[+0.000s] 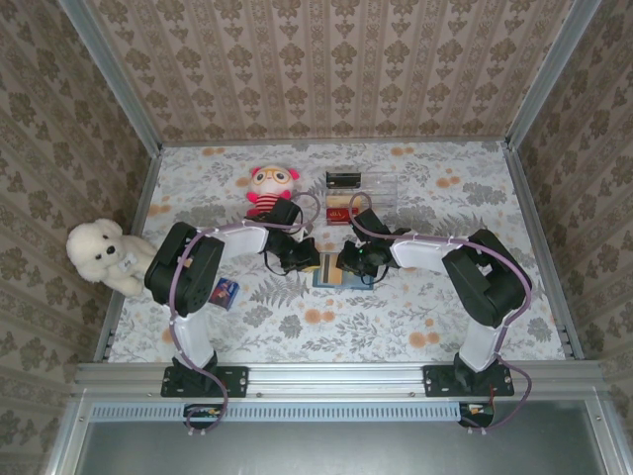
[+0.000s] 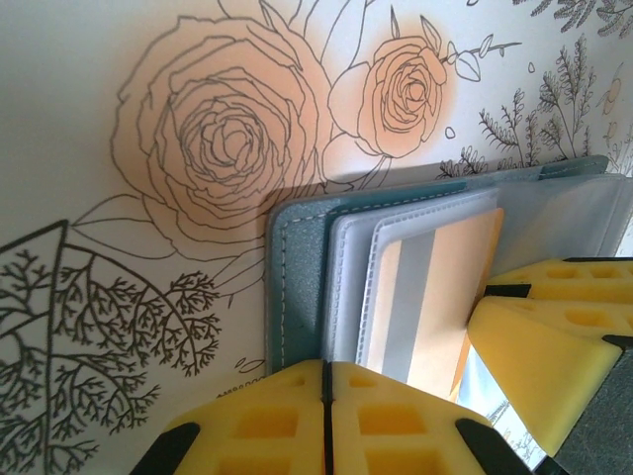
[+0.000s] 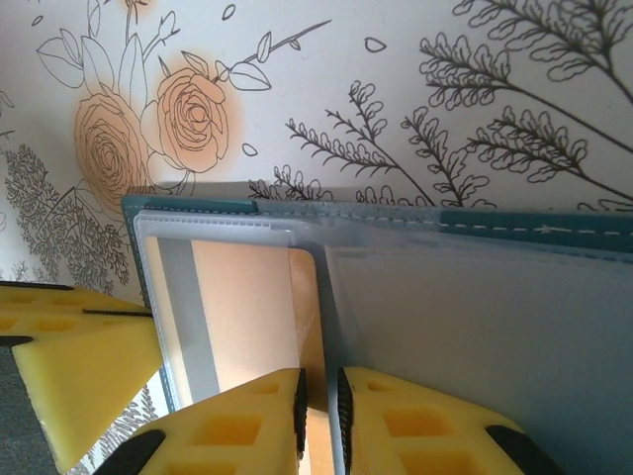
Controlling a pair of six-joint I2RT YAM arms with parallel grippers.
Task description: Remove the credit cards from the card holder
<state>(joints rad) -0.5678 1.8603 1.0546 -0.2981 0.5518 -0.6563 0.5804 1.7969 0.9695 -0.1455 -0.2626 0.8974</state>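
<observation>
A robot test booth. Patterned wallpaper panels (image 1: 326,59) sit in bare aluminium framing (image 1: 111,74), and a flower-print cloth covers the desk (image 1: 396,332). Two robot arms (image 1: 188,287) are bolted to a metal rail (image 1: 336,377) at the bottom. A white plush dog (image 1: 104,255) and a pink doll (image 1: 271,188) sit at left as props.

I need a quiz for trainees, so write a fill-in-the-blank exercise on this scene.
1. The left tool is ___ on the teal edge of the card holder.
2. The orange-gold card sits ___ the holder's clear slot.
3. In the top view, the clear tray stands to the ___ of the pink-haired doll.

Missing words: shut; inside; right.
</observation>
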